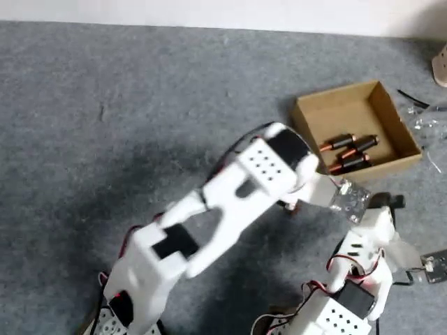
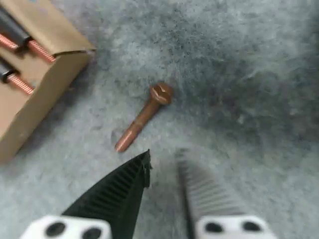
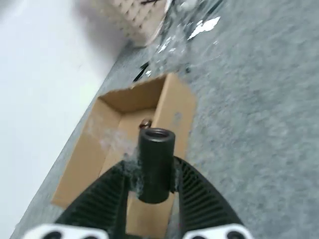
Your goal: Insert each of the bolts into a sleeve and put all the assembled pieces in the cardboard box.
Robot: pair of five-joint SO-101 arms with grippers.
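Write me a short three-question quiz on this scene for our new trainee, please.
1. True or false: the loose bolt lies inside the cardboard box.
2. What do the right arm's jaws hold? A) a bolt B) a black sleeve C) nothing
3. How many assembled pieces lie in the cardboard box?
Key: 1 false, the loose bolt lies on the carpet beside the cardboard box; 2 B; 3 three.
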